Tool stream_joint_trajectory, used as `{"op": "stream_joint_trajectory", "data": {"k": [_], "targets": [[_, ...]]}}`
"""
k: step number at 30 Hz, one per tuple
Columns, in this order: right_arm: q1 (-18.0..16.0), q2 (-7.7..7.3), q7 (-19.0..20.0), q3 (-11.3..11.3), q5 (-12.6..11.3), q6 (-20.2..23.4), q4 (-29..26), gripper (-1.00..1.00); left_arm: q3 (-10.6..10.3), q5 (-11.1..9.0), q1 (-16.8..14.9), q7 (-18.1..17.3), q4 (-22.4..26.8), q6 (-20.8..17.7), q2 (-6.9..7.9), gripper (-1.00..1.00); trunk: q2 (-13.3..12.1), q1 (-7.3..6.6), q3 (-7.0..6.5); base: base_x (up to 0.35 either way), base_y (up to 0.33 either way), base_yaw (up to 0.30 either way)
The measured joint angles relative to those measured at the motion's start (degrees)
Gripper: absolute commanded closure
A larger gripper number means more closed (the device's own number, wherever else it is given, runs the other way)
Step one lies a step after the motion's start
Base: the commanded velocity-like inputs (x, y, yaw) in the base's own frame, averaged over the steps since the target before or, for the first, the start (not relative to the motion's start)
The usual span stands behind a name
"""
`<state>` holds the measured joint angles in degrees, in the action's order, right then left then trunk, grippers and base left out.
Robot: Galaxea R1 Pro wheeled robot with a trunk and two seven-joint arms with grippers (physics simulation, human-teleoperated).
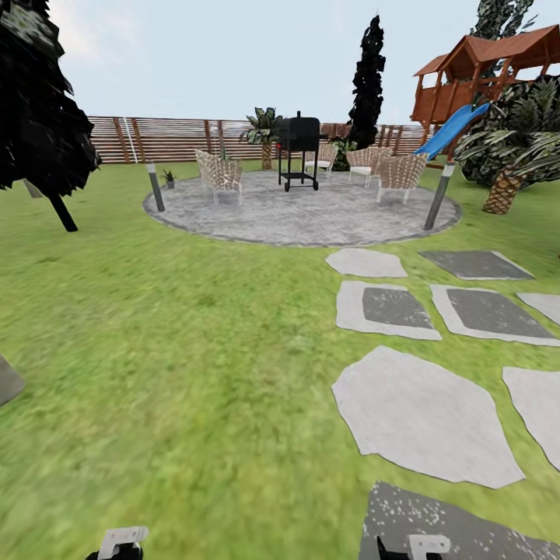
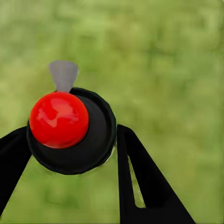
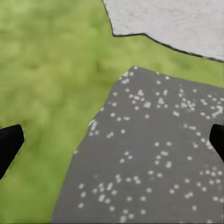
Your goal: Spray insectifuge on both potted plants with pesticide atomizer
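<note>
Head cam looks forward and down across lawn toward fence. Both wrist cams face straight down, close: left over grass, right over speckled paver, shared with head view.

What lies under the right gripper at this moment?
Beneath the right gripper lies a dark grey, white-speckled paving stone, with lawn beside it and a paler stone beyond. Nothing sits on the stone; whatever is beneath the slab is covered.

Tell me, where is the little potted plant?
In the head view, one small potted plant sits far off on the left edge of the round stone patio, just right of a grey lamp post, before the wooden fence.
</note>
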<state>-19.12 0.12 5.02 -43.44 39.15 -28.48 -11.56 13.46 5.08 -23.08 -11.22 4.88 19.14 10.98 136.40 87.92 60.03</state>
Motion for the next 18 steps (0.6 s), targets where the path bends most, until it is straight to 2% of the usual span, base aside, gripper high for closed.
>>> {"op": "stream_joint_trajectory", "data": {"k": [4,10,18], "targets": [[0.0,0.24,0.1,0.1,0.1,-0.1,1.7,-1.0,0.0,0.0,0.0,0.0,0.0,0.0,-0.06,1.0,0.0,0.0,0.0,0.339,0.0,0.0],[0.0,1.43,0.3,0.1,0.0,-0.1,1.9,-1.0,0.0,0.0,0.0,0.0,0.0,0.0,-0.04,1.0,0.0,0.0,0.0,0.339,0.0,0.0],[0.0,1.38,0.1,0.0,0.1,0.0,1.9,-1.0,0.0,0.0,0.0,0.0,-0.1,0.0,-0.06,1.0,0.0,0.0,0.0,0.339,0.0,0.0]]}}
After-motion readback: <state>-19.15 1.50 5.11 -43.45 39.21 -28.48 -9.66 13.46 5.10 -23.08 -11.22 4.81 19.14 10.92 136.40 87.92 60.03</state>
